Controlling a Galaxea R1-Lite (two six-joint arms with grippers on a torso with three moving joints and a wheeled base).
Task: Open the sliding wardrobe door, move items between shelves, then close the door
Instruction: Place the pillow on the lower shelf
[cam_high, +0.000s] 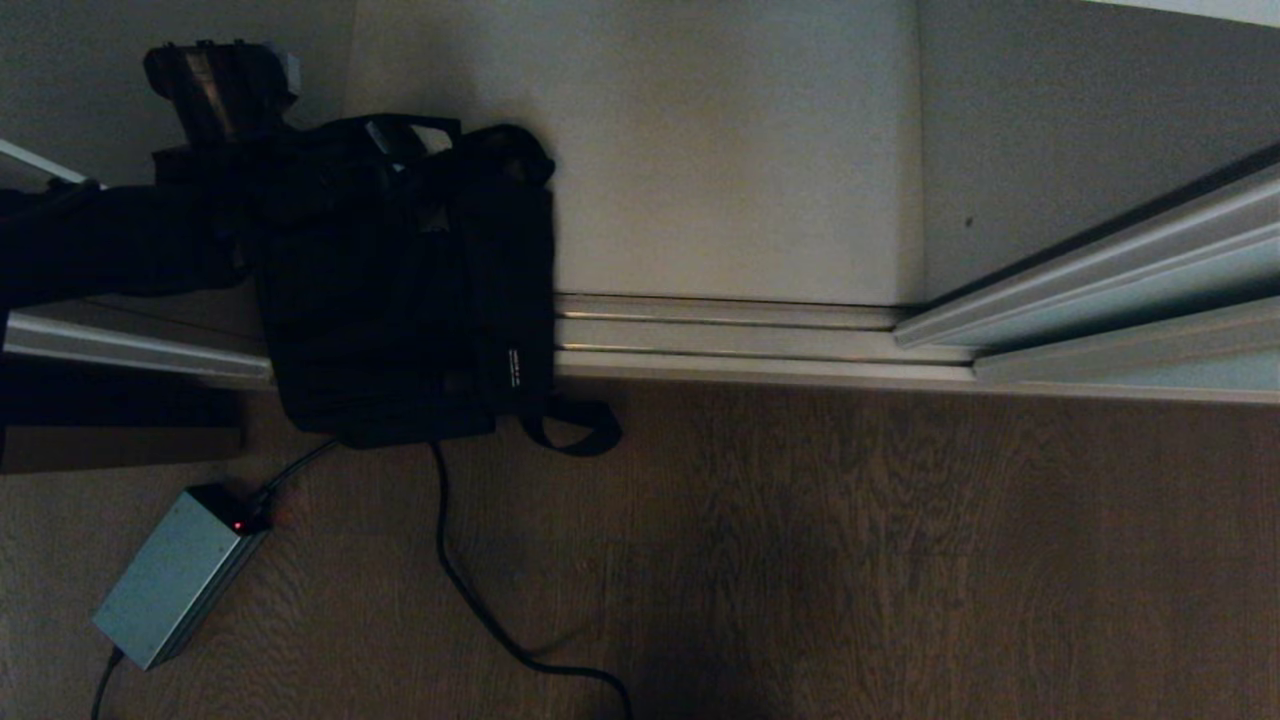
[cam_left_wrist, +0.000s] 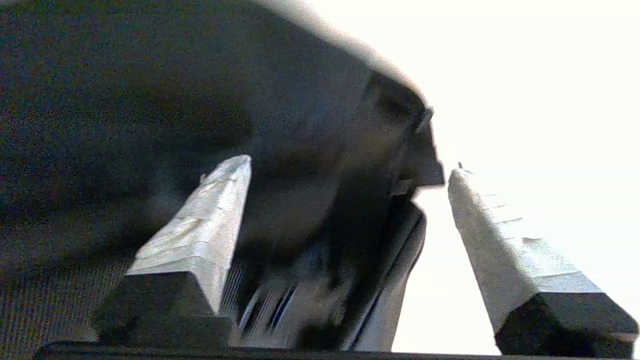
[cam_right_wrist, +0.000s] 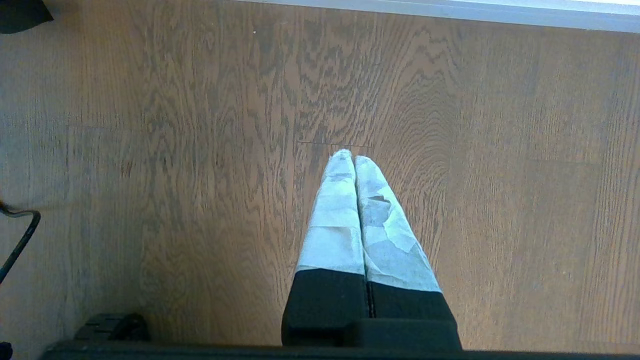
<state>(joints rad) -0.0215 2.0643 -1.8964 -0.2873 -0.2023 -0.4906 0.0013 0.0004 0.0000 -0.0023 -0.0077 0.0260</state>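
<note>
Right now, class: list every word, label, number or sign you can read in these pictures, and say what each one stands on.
Small white printed label on the black bag, near its lower corner: too small to read.
Grey box on the floor: only a red light, no text.
Nothing else carries writing.

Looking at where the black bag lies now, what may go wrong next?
1. The bag lies across the floor track and hangs out over the wood floor, so the door would likely jam on it when closing.
2. The open left pincer is close against the bag; pulling back may snag a strap.
3. The cable beneath the bag could catch.
</note>
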